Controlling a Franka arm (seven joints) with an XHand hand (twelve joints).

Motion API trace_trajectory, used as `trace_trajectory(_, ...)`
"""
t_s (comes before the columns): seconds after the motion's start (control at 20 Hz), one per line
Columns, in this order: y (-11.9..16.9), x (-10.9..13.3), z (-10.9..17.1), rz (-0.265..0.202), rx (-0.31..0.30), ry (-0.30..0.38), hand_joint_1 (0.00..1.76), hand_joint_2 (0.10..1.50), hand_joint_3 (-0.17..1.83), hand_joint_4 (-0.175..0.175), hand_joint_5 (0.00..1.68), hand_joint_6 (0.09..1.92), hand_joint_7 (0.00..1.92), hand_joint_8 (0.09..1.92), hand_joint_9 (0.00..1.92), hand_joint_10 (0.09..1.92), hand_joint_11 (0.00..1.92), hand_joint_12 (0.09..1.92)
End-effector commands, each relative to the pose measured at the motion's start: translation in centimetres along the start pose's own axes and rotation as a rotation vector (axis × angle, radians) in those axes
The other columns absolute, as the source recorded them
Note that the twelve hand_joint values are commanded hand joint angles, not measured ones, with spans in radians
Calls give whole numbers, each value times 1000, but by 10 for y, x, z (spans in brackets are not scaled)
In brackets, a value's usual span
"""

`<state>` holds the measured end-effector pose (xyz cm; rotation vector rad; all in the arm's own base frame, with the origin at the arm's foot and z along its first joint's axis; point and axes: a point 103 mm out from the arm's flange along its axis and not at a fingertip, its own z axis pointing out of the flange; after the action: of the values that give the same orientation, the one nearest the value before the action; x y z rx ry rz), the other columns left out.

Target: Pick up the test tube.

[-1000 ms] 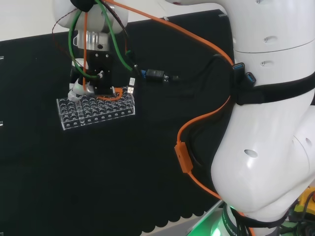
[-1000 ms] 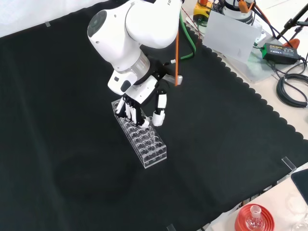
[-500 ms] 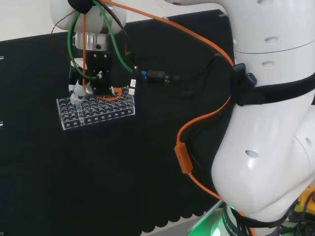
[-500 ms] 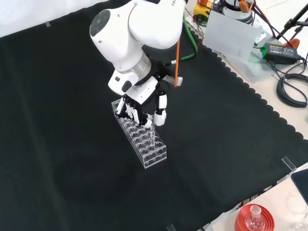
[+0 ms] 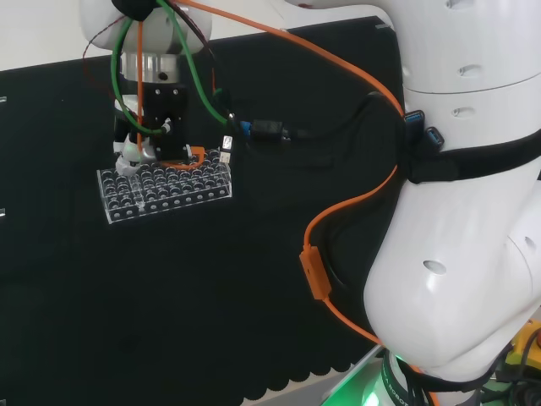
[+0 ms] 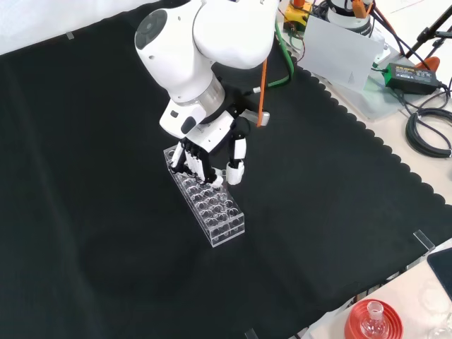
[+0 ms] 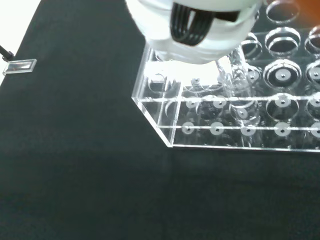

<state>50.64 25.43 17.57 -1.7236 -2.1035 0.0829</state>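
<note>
On the black-clothed bench (image 6: 339, 212), we find a clear plastic rack (image 6: 212, 212) of round wells lying out on the open cloth, away from every edge. Over the rack's far end, in the front view, the hand (image 6: 210, 157) hangs from the white arm with its fingers (image 6: 192, 164) curled downward and the thumb (image 6: 235, 168) set opposite them. From the wrist view we make out a clear test tube (image 7: 239, 80) standing in a well near the rack's corner, its upper part running up under the blurred white of the hand. We judge that the fingers are closed on the tube's upper part, though glass against clear plastic leaves the contact itself hard to confirm. From the head view, the hand (image 5: 135, 152) sits over the rack's (image 5: 165, 193) left end. We expect the tube to be light, rigid, smooth and breakable. It is best pinched near its rim and drawn straight up, so that it does not bind in the well or tip the rack.
</note>
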Motion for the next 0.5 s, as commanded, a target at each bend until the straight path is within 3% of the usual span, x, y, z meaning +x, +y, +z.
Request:
trace_trajectory(0.05, 2, 4, -3, -9, -11, -9, 1298, 802, 431, -175, 1173, 735, 1230, 707, 1107, 571, 403, 1419)
trace_trajectory(0.5, 2, 6, -5, -17, -18, -23, 1300, 785, 453, -175, 1187, 717, 1247, 686, 1129, 570, 425, 1406)
